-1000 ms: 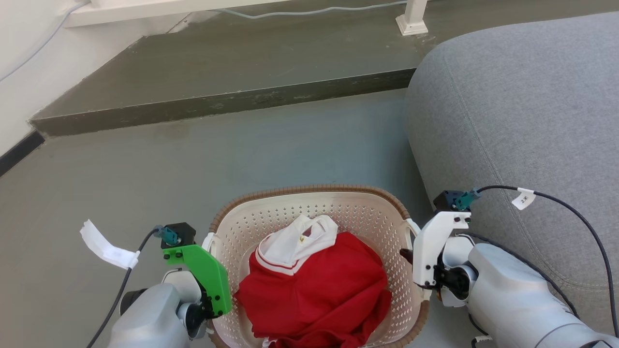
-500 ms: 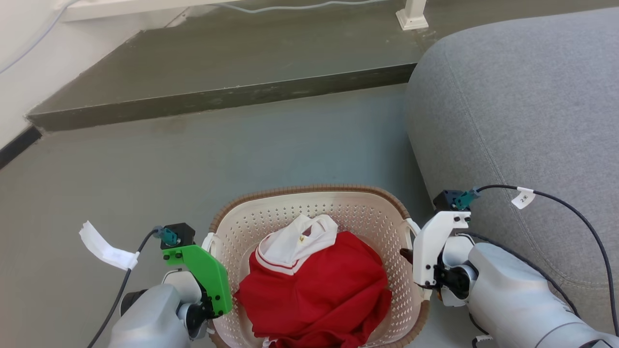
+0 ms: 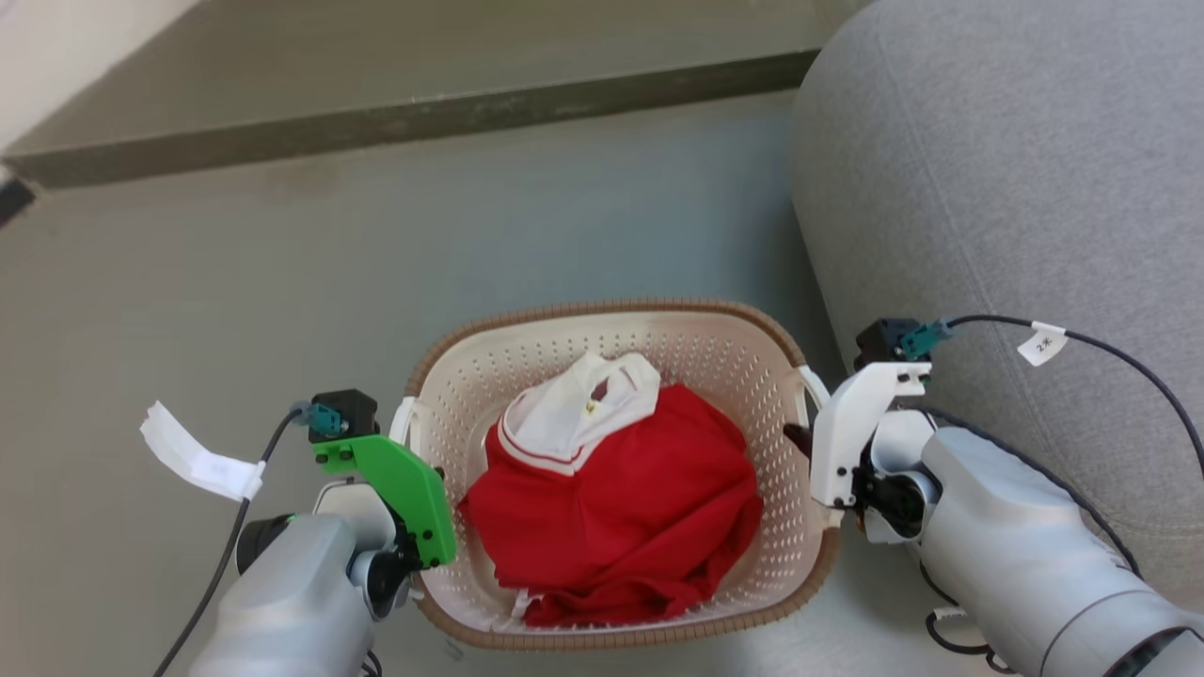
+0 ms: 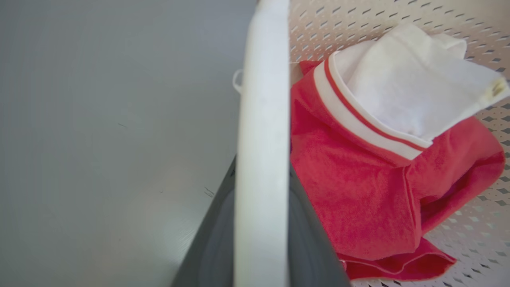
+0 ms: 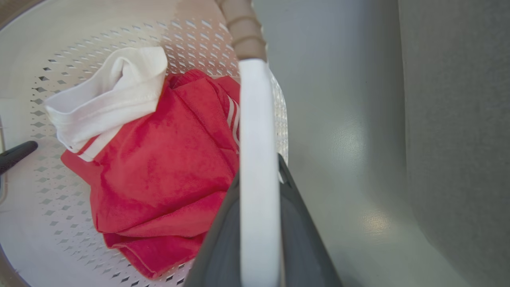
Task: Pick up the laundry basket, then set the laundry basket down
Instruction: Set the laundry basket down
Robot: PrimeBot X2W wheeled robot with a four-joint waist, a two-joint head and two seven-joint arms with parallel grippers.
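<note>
Clamps laundry basket (image 3: 696, 357) by both white side handles: left gripper (image 4: 261, 171) closed on left handle (image 4: 261, 79), right gripper (image 5: 259, 167) closed on right handle (image 5: 255, 99). Positioned above grey floor (image 3: 282, 282), floor contact not determinable, just beside sofa (image 3: 988, 188) edge; contains red-and-white garment (image 3: 611, 498).

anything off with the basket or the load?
Nothing stands out. The laundry basket looks intact and roughly level, with the left gripper and the right gripper each closed on one of its white side handles. The red shirt lies bunched inside, nothing hanging out.
</note>
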